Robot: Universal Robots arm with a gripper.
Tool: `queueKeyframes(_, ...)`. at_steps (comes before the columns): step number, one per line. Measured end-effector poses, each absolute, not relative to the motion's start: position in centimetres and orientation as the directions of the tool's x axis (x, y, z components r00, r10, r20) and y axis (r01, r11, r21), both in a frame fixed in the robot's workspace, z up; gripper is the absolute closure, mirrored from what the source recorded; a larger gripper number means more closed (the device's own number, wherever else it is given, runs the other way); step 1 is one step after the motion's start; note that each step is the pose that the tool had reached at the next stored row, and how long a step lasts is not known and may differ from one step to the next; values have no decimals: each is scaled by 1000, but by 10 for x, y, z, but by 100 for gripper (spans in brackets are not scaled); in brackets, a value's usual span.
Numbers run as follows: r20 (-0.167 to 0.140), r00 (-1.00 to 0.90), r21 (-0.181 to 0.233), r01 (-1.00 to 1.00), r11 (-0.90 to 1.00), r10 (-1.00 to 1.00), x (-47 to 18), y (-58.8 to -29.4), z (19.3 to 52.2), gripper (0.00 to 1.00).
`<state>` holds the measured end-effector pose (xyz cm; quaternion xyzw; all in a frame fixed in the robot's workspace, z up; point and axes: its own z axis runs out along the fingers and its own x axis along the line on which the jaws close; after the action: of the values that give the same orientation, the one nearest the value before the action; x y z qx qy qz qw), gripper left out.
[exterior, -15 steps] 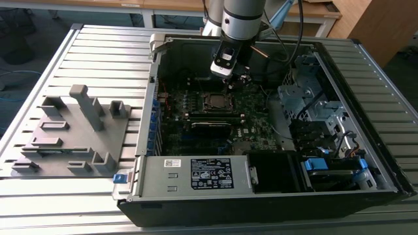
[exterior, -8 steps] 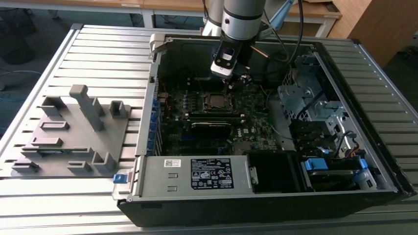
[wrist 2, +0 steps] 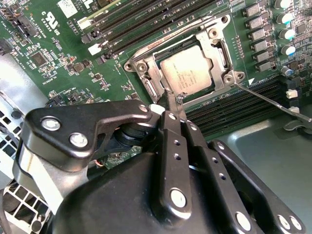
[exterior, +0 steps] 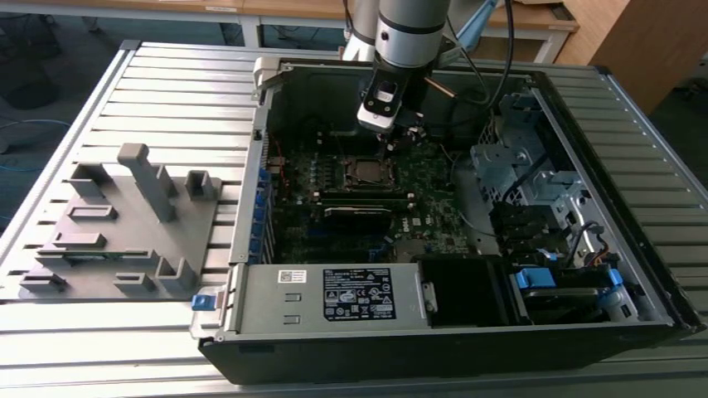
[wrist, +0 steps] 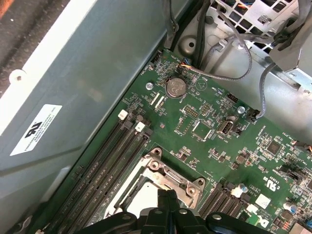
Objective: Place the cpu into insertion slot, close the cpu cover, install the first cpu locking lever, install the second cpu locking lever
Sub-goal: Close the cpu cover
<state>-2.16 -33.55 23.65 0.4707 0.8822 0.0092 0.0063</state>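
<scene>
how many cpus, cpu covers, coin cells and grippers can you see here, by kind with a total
cpu: 1
cpu cover: 1
coin cell: 1
gripper: 1
total: 4

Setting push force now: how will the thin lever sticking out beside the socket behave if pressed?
The lever is a long, thin bare metal rod, so it probably flexes and springs back rather than moving rigidly. Its smooth round surface looks slippery; contact may slide off. One end meets the socket corner, so it likely pivots there.
</scene>
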Motion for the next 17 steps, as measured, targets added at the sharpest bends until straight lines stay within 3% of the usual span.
queueKeyframes(17,-2,-569,22,822,568,823,-22,-335,237,90)
